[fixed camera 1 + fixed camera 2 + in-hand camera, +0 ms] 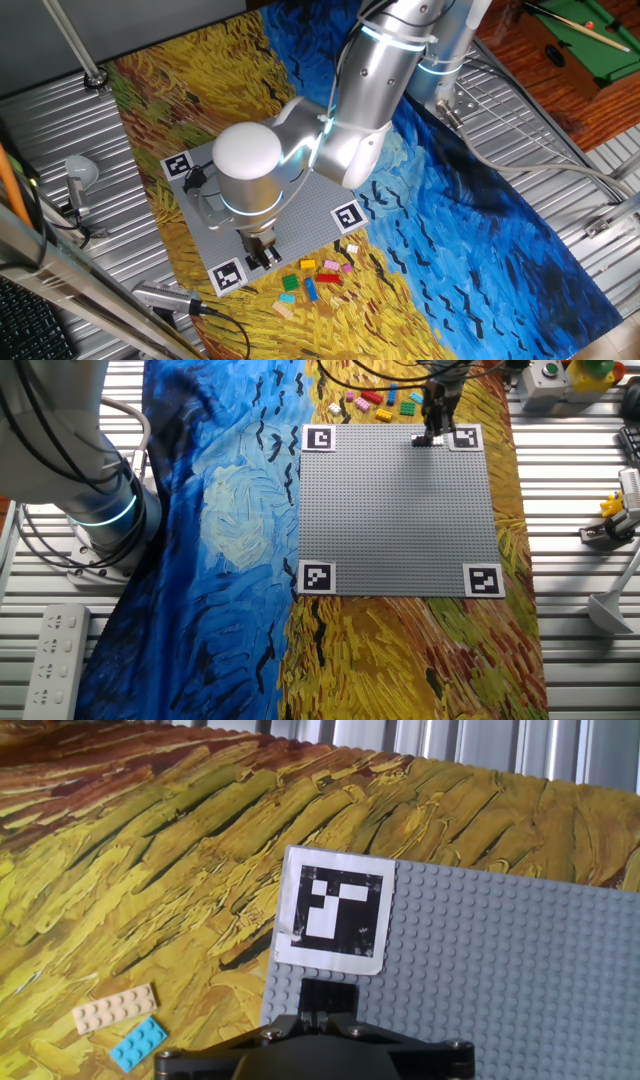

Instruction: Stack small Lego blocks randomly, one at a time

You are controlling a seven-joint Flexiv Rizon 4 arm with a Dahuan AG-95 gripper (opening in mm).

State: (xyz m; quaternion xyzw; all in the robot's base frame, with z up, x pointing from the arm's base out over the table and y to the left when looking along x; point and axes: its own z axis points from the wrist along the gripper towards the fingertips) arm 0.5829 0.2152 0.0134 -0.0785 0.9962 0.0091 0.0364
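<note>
here the gripper (263, 256) sits low over the grey baseplate (300, 215), at the baseplate's edge nearest the loose bricks and just beside one corner marker tag (227, 275); in the hand view the fingers (330, 1005) appear drawn together around a flat black brick (329, 992) resting on the baseplate's studs right below that tag, though the contact itself is half hidden by the hand's body, so the grip is probable rather than certain; the other fixed view shows the same thing from across the baseplate, the gripper (432, 438) down at its far edge next to a corner tag (464, 437). the small lego blocks (315, 278) lie scattered on the painted cloth (470, 200) just off that same baseplate edge (yellow, red, pink, green and blue among them), none of them stacked; a tan plate (115, 1007) and a light blue plate (138, 1043) lie side by side on the cloth, well off the baseplate's corner; three more tags mark the baseplate's other corners, one of them (317, 576) on the side far from the bricks.
</note>
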